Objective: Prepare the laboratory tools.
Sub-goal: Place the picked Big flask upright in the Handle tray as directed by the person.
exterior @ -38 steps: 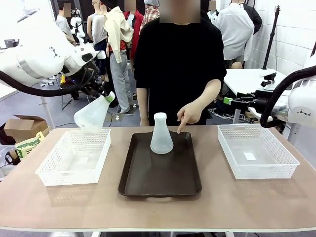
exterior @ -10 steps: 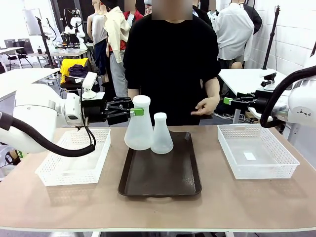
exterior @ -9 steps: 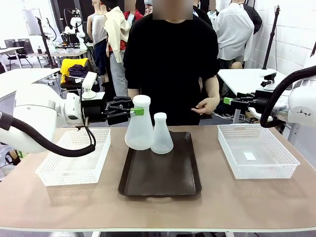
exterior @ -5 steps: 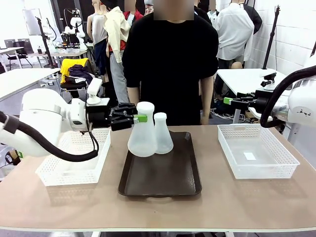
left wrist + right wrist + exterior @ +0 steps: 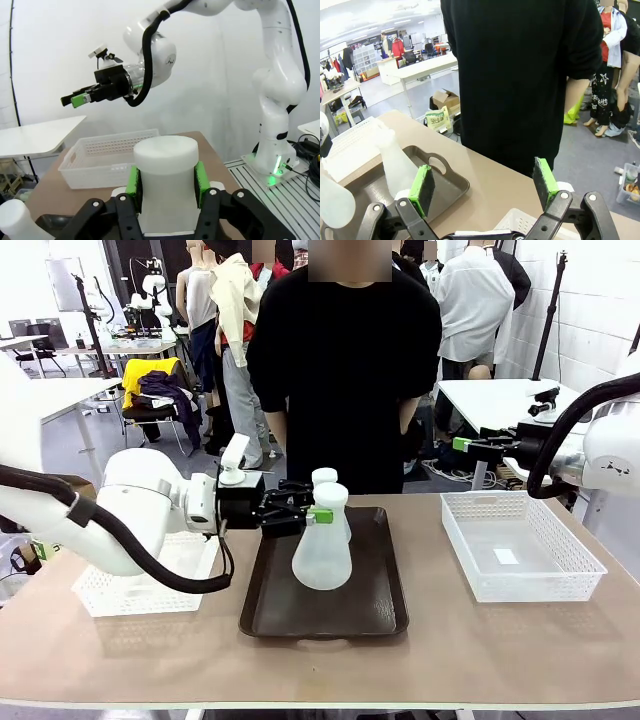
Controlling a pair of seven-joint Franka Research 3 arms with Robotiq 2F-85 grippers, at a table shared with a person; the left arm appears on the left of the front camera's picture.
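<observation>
Flask (image 5: 322, 555) neck clamped by left fingers (image 5: 320, 514) above tray (image 5: 385, 605)

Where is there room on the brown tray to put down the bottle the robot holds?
The near half of the tray, in front of the held flask, is bare. The far end is crowded: the second flask stands there, close behind.
</observation>
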